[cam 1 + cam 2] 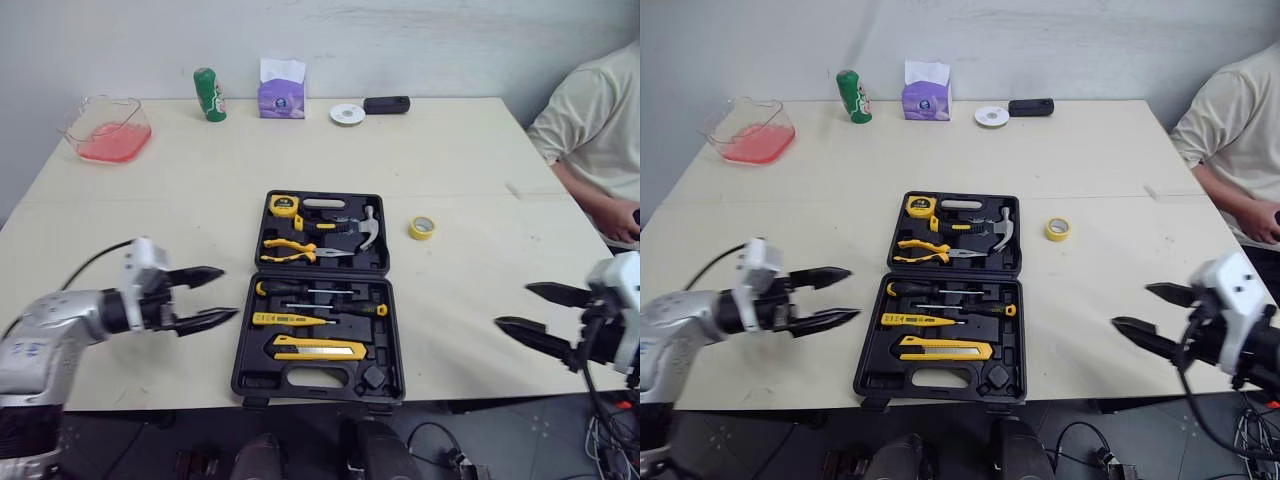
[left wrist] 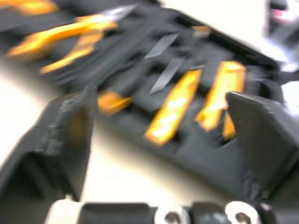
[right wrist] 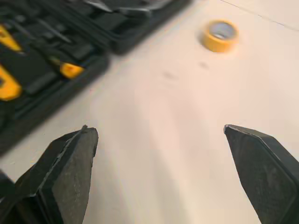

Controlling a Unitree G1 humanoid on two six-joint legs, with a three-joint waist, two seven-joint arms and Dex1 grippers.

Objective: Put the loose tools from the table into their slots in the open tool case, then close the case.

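Note:
The black tool case (image 1: 322, 292) lies open in the middle of the table, its two halves flat. Inside sit a tape measure (image 1: 284, 206), a hammer (image 1: 366, 228), pliers (image 1: 290, 250), screwdrivers (image 1: 330, 308) and a yellow utility knife (image 1: 320, 348). A roll of yellow tape (image 1: 422, 228) lies loose on the table right of the case. My left gripper (image 1: 212, 296) is open, just left of the case's near half, pointing at it. My right gripper (image 1: 532, 312) is open over the table, right of the case and nearer than the tape roll (image 3: 220, 34).
Along the far edge stand a clear tub with pink contents (image 1: 106, 130), a green can (image 1: 209, 94), a purple tissue box (image 1: 281, 90), a white disc (image 1: 347, 114) and a black device (image 1: 386, 104). A person in a pale shirt (image 1: 590, 130) sits at the right.

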